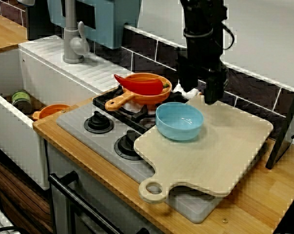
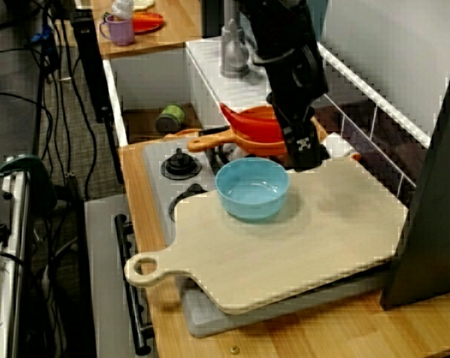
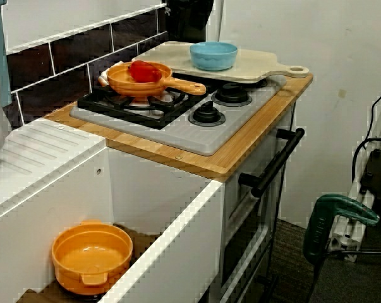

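Note:
In the front view my black gripper [image 1: 201, 95] hangs low over the far edge of the pale wooden cutting board [image 1: 220, 151], just behind a light blue bowl [image 1: 179, 121]. Its two fingers appear spread, with nothing between them. The bowl stands empty on the board's left part, close to the gripper but apart from it. In the side view the gripper [image 2: 307, 151] sits to the right of the bowl [image 2: 252, 187], in front of an orange pan's right edge. From the low view by the sink, only the dark arm [image 3: 187, 17] shows behind the bowl [image 3: 213, 55].
The orange pan [image 1: 143, 93] holding a red pepper [image 1: 139, 84] rests on the back burner of the grey stove [image 1: 83, 129]. The sink at the left holds an orange bowl [image 3: 92, 255] and a green can [image 1: 21, 100]. A grey faucet [image 1: 73, 41] stands behind it. Dark tiles line the wall.

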Robot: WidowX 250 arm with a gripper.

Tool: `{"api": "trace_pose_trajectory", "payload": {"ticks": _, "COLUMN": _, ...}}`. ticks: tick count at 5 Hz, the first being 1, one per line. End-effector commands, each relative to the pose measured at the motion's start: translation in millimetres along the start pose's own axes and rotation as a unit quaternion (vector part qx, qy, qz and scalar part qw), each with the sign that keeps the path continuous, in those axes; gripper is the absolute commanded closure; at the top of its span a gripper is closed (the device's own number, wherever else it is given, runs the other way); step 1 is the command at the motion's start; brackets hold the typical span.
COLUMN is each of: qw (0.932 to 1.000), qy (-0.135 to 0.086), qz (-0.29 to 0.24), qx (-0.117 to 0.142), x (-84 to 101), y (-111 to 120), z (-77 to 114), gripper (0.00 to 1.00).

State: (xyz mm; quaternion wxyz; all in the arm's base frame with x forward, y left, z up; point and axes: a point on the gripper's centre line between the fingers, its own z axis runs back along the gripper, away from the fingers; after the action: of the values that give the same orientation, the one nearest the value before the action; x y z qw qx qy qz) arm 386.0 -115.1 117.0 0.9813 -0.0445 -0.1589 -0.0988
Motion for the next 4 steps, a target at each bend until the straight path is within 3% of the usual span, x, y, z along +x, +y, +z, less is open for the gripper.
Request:
{"api": "trace_pose_trajectory", "payload": {"ticks": 1, "qw": 0.9983, "qy": -0.047, "qz": -0.024, "qx": -0.023, "x": 13.9, "y": 9.7, "z": 45.5, "gripper": 0.0}}
{"api": "trace_pose_trajectory", "payload": {"ticks": 2, "qw": 0.9964, "qy": -0.029, "qz": -0.069, "qx": -0.04, "x": 3.7, "y": 15.1, "z": 46.3, "gripper": 0.0}}
{"api": "trace_pose_trajectory", "payload": {"ticks": 4, "qw": 0.9833, "qy": -0.035, "qz": -0.174, "qx": -0.041, "x": -12.8, "y": 5.9, "z": 51.5, "gripper": 0.0}}
